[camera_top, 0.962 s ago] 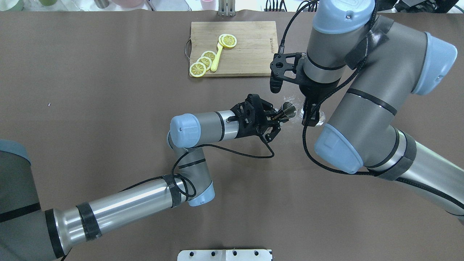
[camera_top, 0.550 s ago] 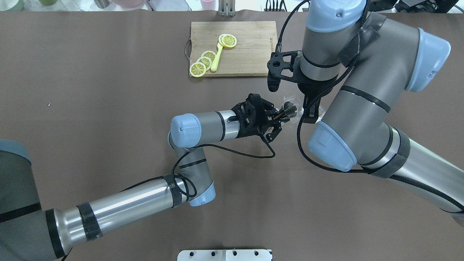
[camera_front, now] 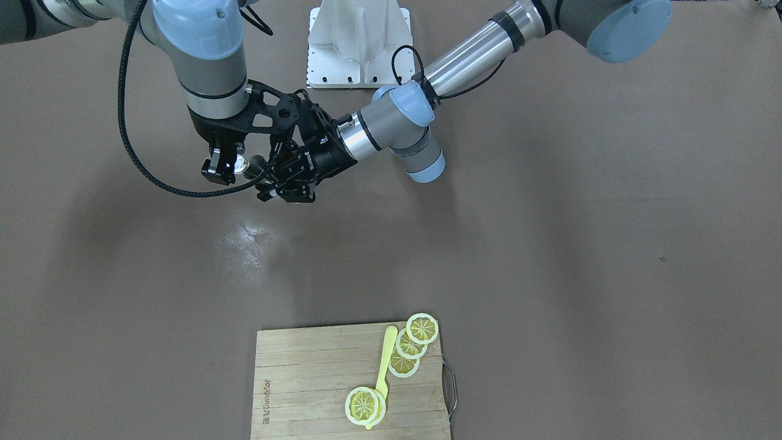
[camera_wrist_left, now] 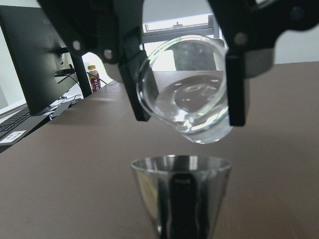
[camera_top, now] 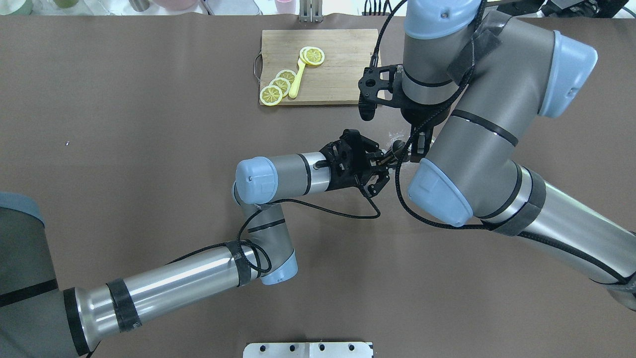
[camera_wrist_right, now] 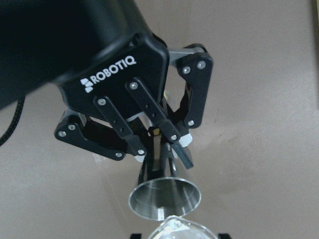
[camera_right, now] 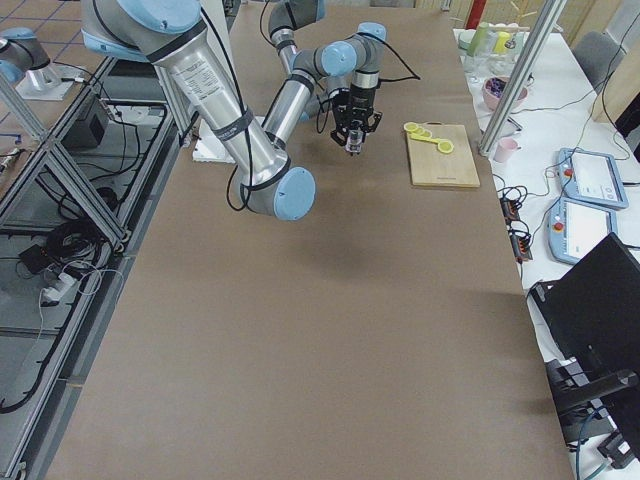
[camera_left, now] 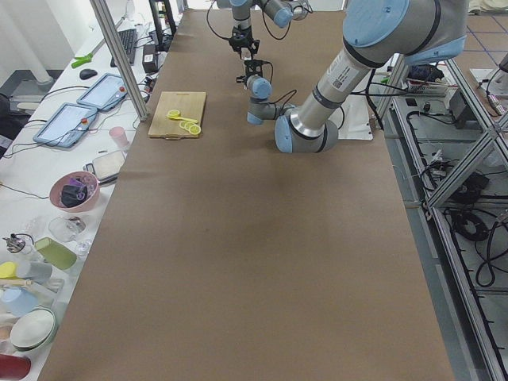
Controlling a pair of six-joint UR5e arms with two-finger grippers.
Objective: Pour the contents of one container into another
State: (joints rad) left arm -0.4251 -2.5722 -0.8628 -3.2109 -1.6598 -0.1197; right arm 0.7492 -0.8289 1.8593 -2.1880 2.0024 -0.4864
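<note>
**Jigger** (camera_wrist_left: 182, 194): grey metal, tilted over the desk (camera_top: 149, 124), clenched at its narrow waist by the left claw (camera_wrist_right: 162, 149).
**Glass cup** (camera_wrist_left: 184, 84): clear, tilted, just above the jigger's open rim without touching it, and grasped between the fingers of the right claw (camera_wrist_left: 189, 119).
**Cutting board** (camera_top: 343, 64): carries lemon slices (camera_top: 278, 87), well apart from both claws.

Tilted metal jigger (camera_wrist_left: 180, 199), tilted glass cup (camera_wrist_left: 189, 94) above

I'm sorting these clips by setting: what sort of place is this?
Probably a robotics lab, not a kitchen: teach pendants lie on the side bench, aluminium framing stands by the table, and bowls wait as props.
</note>
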